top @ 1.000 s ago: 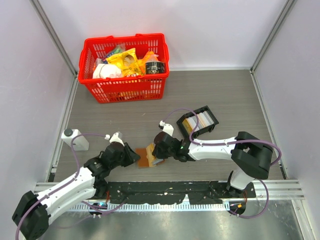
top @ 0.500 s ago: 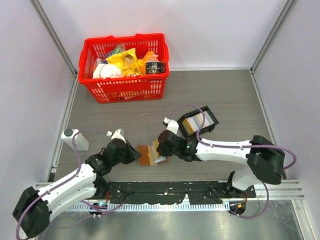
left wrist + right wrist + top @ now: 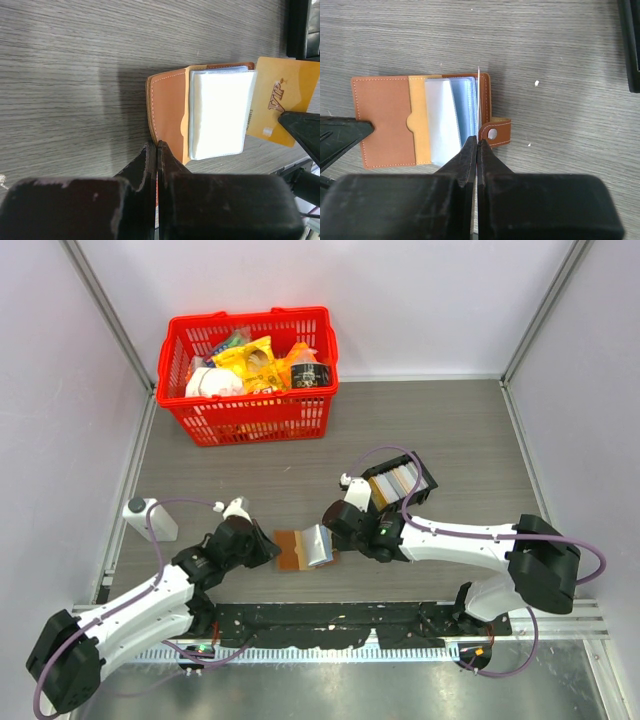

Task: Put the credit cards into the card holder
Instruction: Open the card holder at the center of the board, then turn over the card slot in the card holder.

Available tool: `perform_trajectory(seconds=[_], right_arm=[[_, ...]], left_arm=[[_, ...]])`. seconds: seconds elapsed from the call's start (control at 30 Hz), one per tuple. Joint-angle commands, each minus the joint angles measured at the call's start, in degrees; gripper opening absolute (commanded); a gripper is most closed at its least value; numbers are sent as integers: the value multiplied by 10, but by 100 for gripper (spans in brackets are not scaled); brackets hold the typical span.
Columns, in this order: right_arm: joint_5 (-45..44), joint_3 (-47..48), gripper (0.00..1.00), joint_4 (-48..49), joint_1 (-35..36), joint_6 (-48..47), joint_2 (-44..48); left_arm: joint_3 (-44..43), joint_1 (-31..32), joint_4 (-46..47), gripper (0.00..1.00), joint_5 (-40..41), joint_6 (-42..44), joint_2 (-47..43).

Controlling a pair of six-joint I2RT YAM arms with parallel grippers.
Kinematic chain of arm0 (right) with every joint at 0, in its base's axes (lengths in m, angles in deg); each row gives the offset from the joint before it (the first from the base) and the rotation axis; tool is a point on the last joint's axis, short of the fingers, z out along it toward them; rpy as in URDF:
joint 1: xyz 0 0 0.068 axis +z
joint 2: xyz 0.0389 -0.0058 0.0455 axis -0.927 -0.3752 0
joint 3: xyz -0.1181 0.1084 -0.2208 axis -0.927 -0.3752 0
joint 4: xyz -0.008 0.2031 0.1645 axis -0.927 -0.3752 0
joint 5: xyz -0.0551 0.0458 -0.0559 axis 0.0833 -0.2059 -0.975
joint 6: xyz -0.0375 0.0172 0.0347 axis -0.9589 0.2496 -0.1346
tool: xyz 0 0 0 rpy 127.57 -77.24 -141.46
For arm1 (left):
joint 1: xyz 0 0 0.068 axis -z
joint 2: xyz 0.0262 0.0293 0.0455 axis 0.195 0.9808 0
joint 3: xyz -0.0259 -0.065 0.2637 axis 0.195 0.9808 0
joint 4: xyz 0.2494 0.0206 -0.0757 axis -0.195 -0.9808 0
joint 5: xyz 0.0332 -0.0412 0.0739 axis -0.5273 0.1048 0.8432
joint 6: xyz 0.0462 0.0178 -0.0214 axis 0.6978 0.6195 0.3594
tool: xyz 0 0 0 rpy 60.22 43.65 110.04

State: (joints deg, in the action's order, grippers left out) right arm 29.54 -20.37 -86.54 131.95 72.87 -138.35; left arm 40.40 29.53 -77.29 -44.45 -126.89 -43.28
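The brown leather card holder (image 3: 292, 551) lies open on the table, its clear sleeves (image 3: 220, 115) fanned out. My left gripper (image 3: 268, 548) is shut on the holder's left edge (image 3: 170, 115) and pins it down. My right gripper (image 3: 330, 532) is shut on a yellow-orange credit card (image 3: 282, 100) marked VIP, held on edge over the holder's right side next to the snap tab (image 3: 495, 133). In the right wrist view the card shows only as a thin line (image 3: 478, 95) above my right gripper (image 3: 477, 142). More credit cards stand in a black tray (image 3: 398, 480).
A red basket (image 3: 250, 375) full of groceries stands at the back left. A small white bottle (image 3: 148, 518) stands near the left wall. The black tray's corner shows in the right wrist view (image 3: 631, 45).
My right gripper has moved right and slightly back with the card, off the middle of the holder, and the pale sleeves now show. My left gripper has stayed clamped on the holder.
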Motion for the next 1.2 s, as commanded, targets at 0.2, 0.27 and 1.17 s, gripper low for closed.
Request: perform_trajectory(seconds=[0.2,0.27,1.17], right_arm=[[-6,3,1,3,-3,-3,7],[0,4,1,1,-2,-6,-5],[195,-28,1,230,-18,4,-53]], left_arm=[[-21,2,11,0,2,19,19],[-21,1,11,0,3,19,20],[-18,1,45,0,9,21,68]])
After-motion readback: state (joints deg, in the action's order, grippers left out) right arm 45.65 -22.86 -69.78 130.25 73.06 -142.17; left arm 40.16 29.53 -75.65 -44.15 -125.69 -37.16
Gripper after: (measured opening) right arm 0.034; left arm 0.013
